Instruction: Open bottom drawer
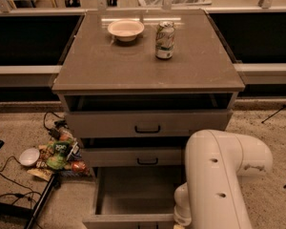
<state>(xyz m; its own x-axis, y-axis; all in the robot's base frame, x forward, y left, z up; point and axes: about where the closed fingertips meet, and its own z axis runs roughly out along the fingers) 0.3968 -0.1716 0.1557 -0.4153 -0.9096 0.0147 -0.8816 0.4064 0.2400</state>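
Camera view: bottom drawer point(133, 194) stands well out, lowest of three under the desk point(133, 66). Arm point(219, 180) drops at its right; the hand sits below frame, grip impossible to tell. Opening looks nearly done. Next: pull the drawer further out.

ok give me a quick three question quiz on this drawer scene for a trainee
1. True or false: the lowest grey drawer, flat and bare inside, is pulled farther out than the middle grey drawer.
2. What stands on the brown cabinet top beside the pale round bowl? A) a green-and-white drinks can B) a glass bottle C) a red mug
3. Fill in: the pincer does not show; only the bulky white arm does, at the lower ____ of the picture.
Key: 1 true; 2 A; 3 right.
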